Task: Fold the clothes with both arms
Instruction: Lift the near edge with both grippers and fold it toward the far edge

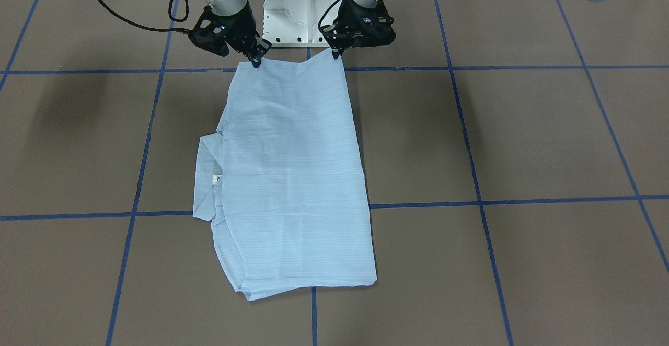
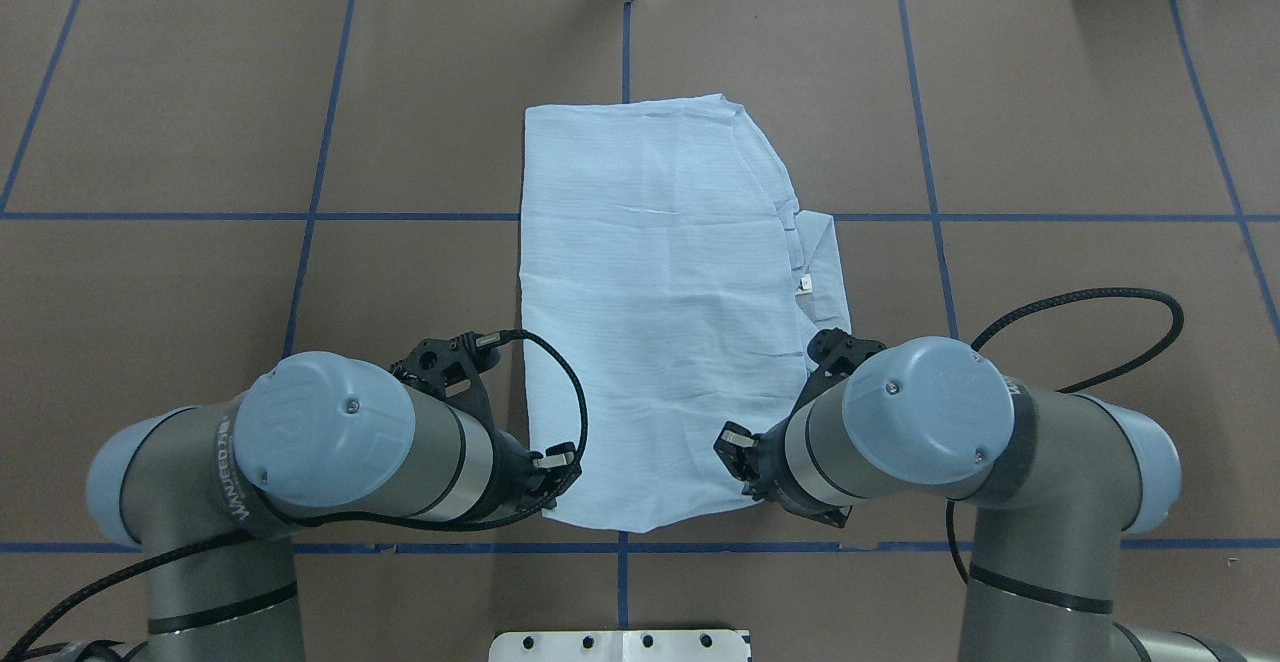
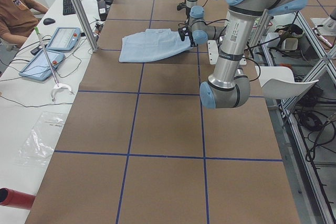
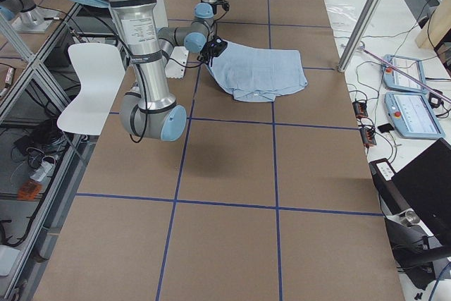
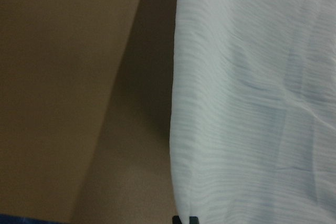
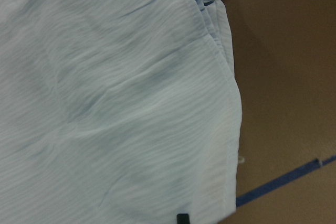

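Facing the robot first: where is the shirt [image 1: 292,179]?

— Folded flat near the middle of the brown tabletop [image 1: 522,137]. One short edge reaches toward the robot-side edge, just before the white pedestal base [image 1: 306,6]. Its collar [image 1: 206,179] and neck label [image 1: 215,179] stick out toward the tabletop's end on the robot's right.

And the tools?

— The right tool [image 1: 256,61] pinches 1 corner of that short edge and the left tool [image 1: 336,53] pinches the other. Each is pressed together on the cloth, and the edge dips slightly between them.

Overhead?

— The left tool [image 2: 556,470] and right tool [image 2: 738,447] sit at the 2 robot-side corners, partly hidden under the left arm [image 2: 330,442] and right arm [image 2: 930,422]. The shirt lies across 2 blue tape lines [image 2: 400,217].

The side views?

— Each shows the shirt far up the tabletop, too small to judge any grip. In the left one a person [image 3: 16,14] sits beyond the edge opposite the robot.

The wrist cameras?

— On the left, the shirt's straight edge runs up the frame with bare tabletop beside it. Black fingertips [image 5: 184,219] are closed on the cloth at the bottom. On the right, cloth fills most of the frame, with layered edges at the top. 1 black fingertip [image 6: 182,217] rests on it.
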Available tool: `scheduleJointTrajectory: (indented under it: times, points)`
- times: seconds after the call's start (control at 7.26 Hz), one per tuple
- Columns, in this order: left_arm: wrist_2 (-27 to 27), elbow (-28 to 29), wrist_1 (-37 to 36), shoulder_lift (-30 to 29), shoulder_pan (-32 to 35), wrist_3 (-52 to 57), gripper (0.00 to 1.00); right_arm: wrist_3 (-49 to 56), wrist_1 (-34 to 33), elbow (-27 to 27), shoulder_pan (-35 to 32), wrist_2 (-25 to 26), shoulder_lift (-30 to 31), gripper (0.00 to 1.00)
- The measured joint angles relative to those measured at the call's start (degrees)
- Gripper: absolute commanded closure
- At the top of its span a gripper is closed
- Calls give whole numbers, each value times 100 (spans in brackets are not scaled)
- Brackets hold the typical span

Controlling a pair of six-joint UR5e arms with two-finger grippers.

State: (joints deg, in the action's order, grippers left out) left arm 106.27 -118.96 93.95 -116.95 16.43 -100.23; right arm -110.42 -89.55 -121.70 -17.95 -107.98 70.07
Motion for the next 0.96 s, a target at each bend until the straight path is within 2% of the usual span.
scheduleJointTrajectory:
  times: [0.28,0.55,0.69,0.96]
  points:
    - [139,-532,-722,-1,-370,-203,100,-5,-10,-306,176,-708,98,100]
    - [165,-950,-1174,-47,-593,-274,100,8,-12,-398,136,-1028,90,100]
    - [162,-943,-1170,-92,-567,-242,100,95,-9,-317,-98,-1049,58,100]
    - [166,-704,-731,-142,-94,-46,100,548,-6,-123,-754,-1039,-36,100]
